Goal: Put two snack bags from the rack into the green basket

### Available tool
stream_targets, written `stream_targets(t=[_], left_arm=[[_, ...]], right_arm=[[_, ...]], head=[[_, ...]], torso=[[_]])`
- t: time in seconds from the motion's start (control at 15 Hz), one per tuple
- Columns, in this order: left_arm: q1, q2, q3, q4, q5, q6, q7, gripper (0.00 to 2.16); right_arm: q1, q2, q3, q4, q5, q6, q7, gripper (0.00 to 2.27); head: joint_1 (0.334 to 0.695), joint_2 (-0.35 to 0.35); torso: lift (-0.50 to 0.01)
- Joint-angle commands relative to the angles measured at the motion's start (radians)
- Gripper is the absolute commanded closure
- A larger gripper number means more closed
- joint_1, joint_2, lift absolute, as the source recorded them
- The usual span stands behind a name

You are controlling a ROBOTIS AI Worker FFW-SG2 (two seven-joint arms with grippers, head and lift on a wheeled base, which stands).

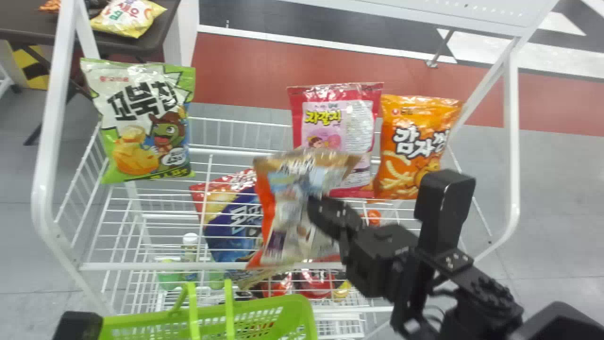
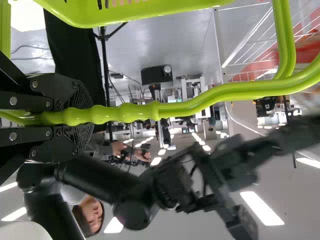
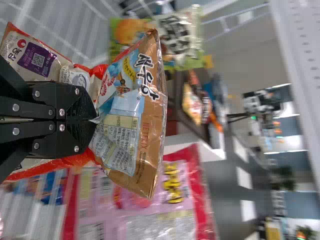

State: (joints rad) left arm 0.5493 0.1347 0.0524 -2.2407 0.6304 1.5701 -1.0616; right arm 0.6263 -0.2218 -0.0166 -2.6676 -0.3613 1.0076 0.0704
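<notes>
Okay so, going across, starting behind the wire rack (image 1: 40,184), far left: yellow snack bag (image 1: 125,18) on a dark surface (image 1: 148,45). Left arm (image 1: 78,326) low down, in front of the rack's left side. At the rack's back left, green-and-white snack bag (image 1: 111,85), pretty much upright. Then, front of the rack and left of its middle, green basket (image 1: 307,318), with the left end effector (image 2: 82,116) closed snugly around its bumpy handle (image 2: 195,104). Inside the rack, left of centre, blue-and-red snack bag (image 1: 231,231), partly hidden. Lower in the rack, white-capped bottle (image 1: 189,239).

Now the fun bit, over the rack's front middle: brown-and-orange snack bag (image 1: 283,208), pinched in the right end effector (image 1: 314,205), closed right down on the packaging. Moving along to the rack's back, right of centre: pink-and-red snack bag (image 1: 337,113), and just beside, at the rack's back right, orange snack bag (image 1: 415,130).
</notes>
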Motion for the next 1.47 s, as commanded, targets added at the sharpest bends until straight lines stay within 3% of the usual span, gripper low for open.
stream_targets(t=[0.0, 0.27, 0.6, 0.93, 1.0, 1.07, 1.13, 1.2, 1.4], left_arm=[[0.009, -0.006, -0.002, -0.004, 0.002, 0.001, 0.000, 1.18], [0.061, -0.035, 0.007, -0.007, -0.003, 0.001, 0.002, 1.19], [0.058, -0.046, -0.003, -0.005, -0.015, 0.001, 0.005, 1.19], [0.057, -0.043, 0.004, -0.008, -0.014, 0.001, -0.001, 1.19], [0.054, -0.043, 0.006, -0.007, -0.014, 0.001, -0.001, 1.19], [0.049, -0.040, 0.006, -0.008, -0.012, 0.001, -0.003, 1.19], [0.046, -0.038, 0.006, -0.008, -0.011, 0.001, -0.005, 1.19], [0.044, -0.037, 0.006, -0.008, -0.011, 0.001, -0.005, 1.19], [0.044, -0.032, 0.006, -0.010, -0.005, 0.001, -0.008, 1.19]], right_arm=[[0.095, 0.016, -0.042, -0.098, -0.001, 0.210, 0.022, 2.25], [0.104, 0.042, -0.043, -0.133, -0.100, 0.565, 0.071, 2.25], [0.087, 0.073, 0.049, -0.117, -0.110, 0.565, 0.035, 2.24], [0.015, 0.070, 0.251, 0.012, 0.028, 0.565, -0.058, 2.15], [-0.007, 0.067, 0.273, 0.023, 0.041, 0.565, -0.066, 1.87], [-0.020, 0.061, 0.277, 0.025, 0.038, 0.565, -0.054, 1.37], [-0.043, 0.042, 0.284, 0.014, 0.035, 0.565, -0.049, 0.56], [-0.045, 0.039, 0.276, -0.006, 0.039, 0.565, -0.049, 0.06], [-0.074, 0.041, 0.199, -0.049, 0.019, 0.565, -0.009, 0.03]], head=[[0.695, -0.344], [0.695, -0.350], [0.695, -0.350], [0.695, -0.350], [0.695, -0.337], [0.695, -0.321], [0.695, -0.281], [0.695, -0.257], [0.695, -0.254]], torso=[[-0.003], [-0.003], [-0.003], [-0.003], [-0.003], [-0.003], [-0.003], [-0.003], [-0.003]])
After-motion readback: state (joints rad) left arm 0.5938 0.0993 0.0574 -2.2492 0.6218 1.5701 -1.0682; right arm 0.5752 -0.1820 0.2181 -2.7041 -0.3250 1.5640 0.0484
